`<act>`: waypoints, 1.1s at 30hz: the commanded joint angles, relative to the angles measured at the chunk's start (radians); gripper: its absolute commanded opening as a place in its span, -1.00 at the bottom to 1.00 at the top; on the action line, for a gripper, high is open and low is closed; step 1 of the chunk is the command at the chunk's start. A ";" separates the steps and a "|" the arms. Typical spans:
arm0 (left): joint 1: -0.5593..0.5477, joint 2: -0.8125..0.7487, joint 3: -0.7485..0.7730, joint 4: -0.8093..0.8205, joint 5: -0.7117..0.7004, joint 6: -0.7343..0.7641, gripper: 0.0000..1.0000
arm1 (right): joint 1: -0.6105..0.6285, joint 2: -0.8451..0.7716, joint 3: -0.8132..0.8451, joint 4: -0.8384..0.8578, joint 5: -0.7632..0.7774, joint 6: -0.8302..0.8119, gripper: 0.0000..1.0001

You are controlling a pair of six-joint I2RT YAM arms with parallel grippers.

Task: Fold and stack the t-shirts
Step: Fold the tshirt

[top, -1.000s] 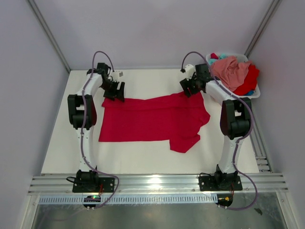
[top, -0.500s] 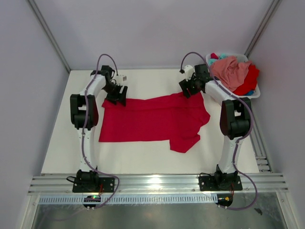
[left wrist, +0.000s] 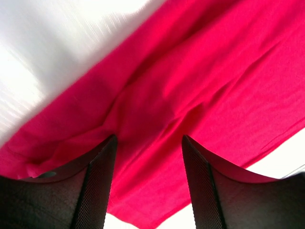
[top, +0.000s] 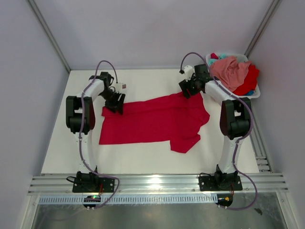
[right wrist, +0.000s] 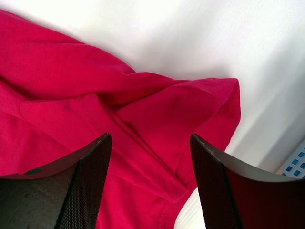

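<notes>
A wide red t-shirt (top: 152, 121) lies spread flat on the white worktop (top: 143, 157), with a pincer at each of its far corners. The left pincer (top: 116, 107) is low over the shirt's far left corner. Its jaws stand partly open and grip nothing. In the left wrist view, rumpled red cloth fills the gap between the two dark fingers (left wrist: 97, 181) and runs on ahead of them, with bare worktop past the cloth's edge to the pincer's left. The right pincer (top: 188, 90) hangs over the far right corner, its jaws also apart and empty. In the right wrist view, a folded-over flap of the same shirt lies just ahead of and below its fingers (right wrist: 86, 181), touching neither. To the right of that pincer, off the shirt, a white plastic basket (top: 254, 94) sits at the worktop's far right corner. It holds more t-shirts in a heap: a salmon pink one (top: 231, 70) on top, a second red one (top: 249, 78) under it, and a bit of teal (top: 213, 62) at the back.
</notes>
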 commanded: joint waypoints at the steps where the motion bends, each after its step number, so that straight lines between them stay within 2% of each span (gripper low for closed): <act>1: 0.002 -0.112 -0.038 0.014 -0.016 -0.001 0.13 | 0.009 -0.009 0.020 0.004 -0.024 0.002 0.42; 5: 0.002 -0.181 -0.104 0.140 -0.061 -0.024 0.05 | 0.016 0.000 0.020 0.003 -0.024 0.004 0.42; 10: 0.002 -0.161 -0.067 0.159 -0.038 -0.058 -0.03 | 0.026 -0.004 0.023 -0.015 -0.041 -0.002 0.42; 13: 0.002 -0.206 -0.121 0.290 -0.015 -0.109 -0.11 | 0.026 -0.033 -0.010 0.003 -0.063 -0.007 0.43; 18: -0.015 -0.204 -0.092 0.287 0.016 -0.133 -0.21 | 0.029 -0.050 -0.035 -0.011 -0.098 -0.034 0.43; 22: -0.019 -0.237 -0.145 0.318 -0.007 -0.124 -0.27 | 0.030 -0.059 -0.055 -0.008 -0.107 -0.036 0.43; 24: -0.027 -0.260 -0.182 0.333 -0.061 -0.110 -0.26 | 0.030 -0.062 -0.060 -0.011 -0.113 -0.039 0.43; 30: -0.046 -0.365 -0.280 0.382 -0.194 -0.035 0.14 | 0.032 -0.094 -0.093 0.006 -0.055 -0.059 0.43; 33: -0.046 -0.408 -0.335 0.399 -0.217 -0.015 0.21 | 0.032 -0.128 -0.170 0.067 0.015 -0.076 0.43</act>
